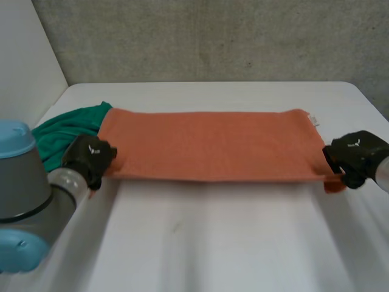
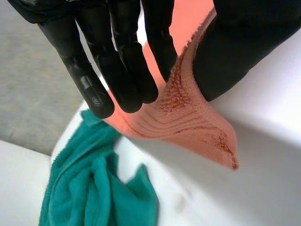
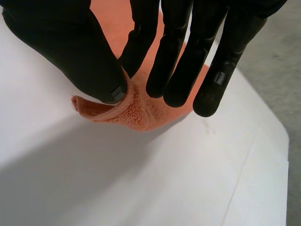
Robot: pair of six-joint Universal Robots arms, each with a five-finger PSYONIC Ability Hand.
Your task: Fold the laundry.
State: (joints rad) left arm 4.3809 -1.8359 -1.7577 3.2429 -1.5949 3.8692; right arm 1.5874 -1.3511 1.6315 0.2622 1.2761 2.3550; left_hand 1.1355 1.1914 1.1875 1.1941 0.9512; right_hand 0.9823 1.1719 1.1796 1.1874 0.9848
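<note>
Orange towel (image 1: 209,145) is stretched over the table's (image 1: 213,243) middle, near edge held up in the air, left end touching a green cloth (image 1: 64,131). Left hand (image 1: 90,157) and right hand (image 1: 354,155) each pinch a near corner, thumb against fingers. Pretty shallow pinches, one slipping would skew the fold imo.

A big white table (image 1: 200,243) with round corners fills the front, a rough grey wall (image 1: 213,36) with little spots stands right behind its far edge, a plain white wall (image 1: 24,55) runs along the left side, and soft light makes pale shadows on the tabletop
</note>
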